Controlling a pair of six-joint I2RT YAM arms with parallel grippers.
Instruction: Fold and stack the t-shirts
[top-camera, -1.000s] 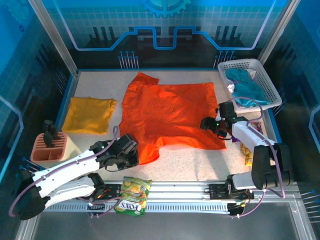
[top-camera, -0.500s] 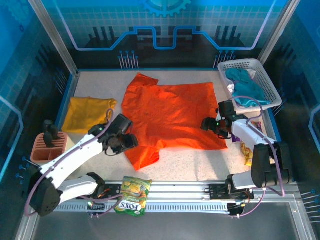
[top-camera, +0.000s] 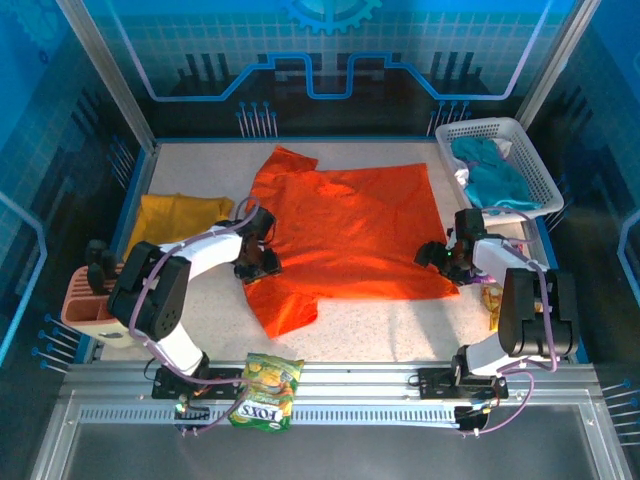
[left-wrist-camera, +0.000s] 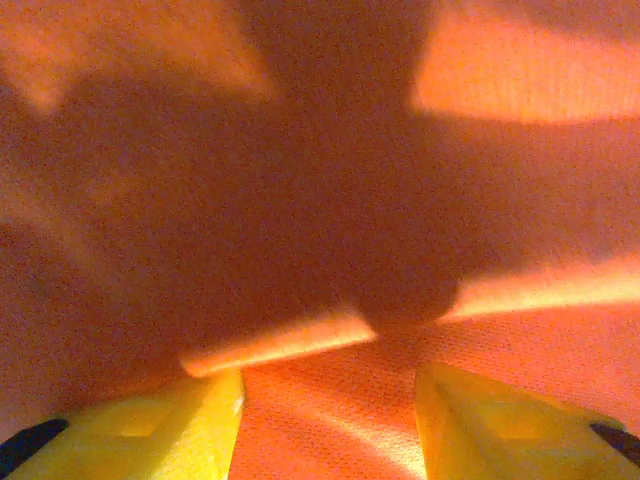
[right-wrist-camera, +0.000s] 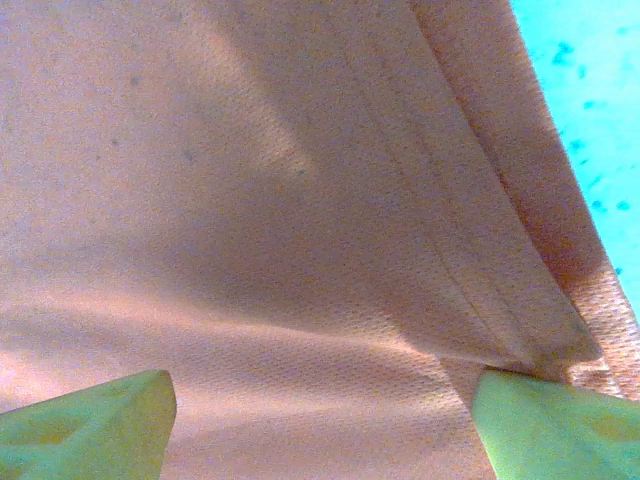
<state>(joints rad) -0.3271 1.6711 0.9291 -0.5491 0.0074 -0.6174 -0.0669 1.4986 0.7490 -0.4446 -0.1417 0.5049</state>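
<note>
The bright orange t-shirt (top-camera: 345, 230) lies spread flat in the middle of the table. The mustard-yellow t-shirt (top-camera: 175, 222) lies folded at the left. My left gripper (top-camera: 262, 260) is low over the orange shirt's left edge, just above the sleeve. In the left wrist view its yellow fingers (left-wrist-camera: 170, 425) stand apart, with orange cloth (left-wrist-camera: 330, 200) lying under the gap of the gripper (left-wrist-camera: 328, 400). My right gripper (top-camera: 440, 258) is at the shirt's lower right corner. Its fingers (right-wrist-camera: 100, 415) are spread wide over the cloth (right-wrist-camera: 300, 200), the hem beside the right finger, the gripper (right-wrist-camera: 322, 400) open.
A white basket (top-camera: 530, 150) holding teal cloth (top-camera: 495, 180) stands at the back right. A snack bag (top-camera: 266, 390) lies on the front rail. A peach holder (top-camera: 95, 300) stands at the left edge. Another packet (top-camera: 492, 300) lies by the right arm.
My left arm moved farther back along the orange shirt's left edge, and its jaws opened. The right gripper shifted slightly down and right along the hem.
</note>
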